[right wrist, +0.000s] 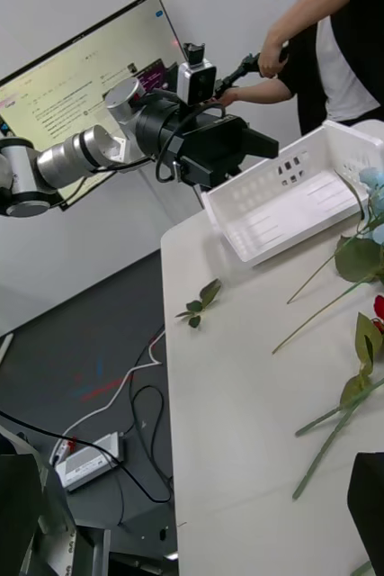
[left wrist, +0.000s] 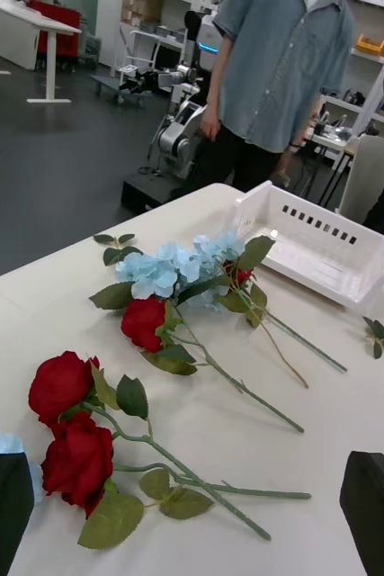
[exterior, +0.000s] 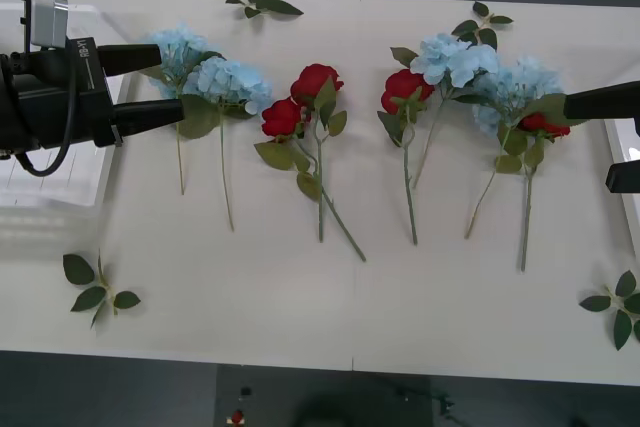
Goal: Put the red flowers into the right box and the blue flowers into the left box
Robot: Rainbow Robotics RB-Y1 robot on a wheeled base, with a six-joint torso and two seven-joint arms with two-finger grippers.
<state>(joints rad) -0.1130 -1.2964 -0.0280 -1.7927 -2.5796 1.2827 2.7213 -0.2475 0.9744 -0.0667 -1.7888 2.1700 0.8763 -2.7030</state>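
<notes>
White table [exterior: 300,307]: all positions below are taken from it.

- The red flowers [exterior: 315,81], artificial deep-red roses on thin green stems with leaves, are laid flat on the table. A pair is found at the table's middle, one [exterior: 405,87] just right of the middle, and one [exterior: 541,125] near the right end, partly tucked under a blue head.
- The blue flowers [exterior: 232,82], pale sky-blue puffs of small petals on long green stems, are also laid flat. Two heads touch each other toward the table's left end; two more [exterior: 455,57] [exterior: 515,85] are seen right of the middle. None lies in a box.
- The left box [exterior: 70,162], a shallow translucent white plastic tray, is set at the table's left end. In the right wrist view its slotted wall [right wrist: 286,171] is seen.
- The right box [exterior: 628,142], pale white-rimmed, is seen at the table's right edge. The left wrist view shows it [left wrist: 313,243] as a slotted white tray.
- The left gripper [exterior: 185,79], black-fingered, is held over the table's left end with its jaws spread wide well above the blue heads, not touching them.
- The right gripper [exterior: 588,142] is held at the table's right end, jaws wide apart, nothing held, by the rightmost rose.
- Loose green leaf sprigs [exterior: 95,292] are scattered near the table's edges.
</notes>
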